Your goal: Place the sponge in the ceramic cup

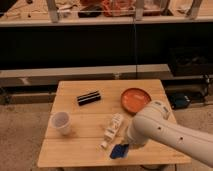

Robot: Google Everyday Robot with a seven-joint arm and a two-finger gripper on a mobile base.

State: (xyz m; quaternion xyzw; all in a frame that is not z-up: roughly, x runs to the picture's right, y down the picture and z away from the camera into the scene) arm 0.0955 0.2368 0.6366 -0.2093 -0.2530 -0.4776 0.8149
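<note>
The dark blue sponge [119, 151] is held in my gripper above the wooden table [75, 155] near its front edge. My gripper [128, 143] is at the end of the white arm that reaches in from the lower right; it sits right at the sponge's right end. The arm's wrist hides the fingers. The white ceramic cup [61, 122] stands upright at the table's left side, well apart from the sponge and the gripper.
A white tube-like bottle [112, 129] lies on its side just behind the sponge. A black bar with a white stripe [89, 98] lies mid-table. An orange-red shallow bowl [135, 100] sits at the right rear. Shelving stands behind the table.
</note>
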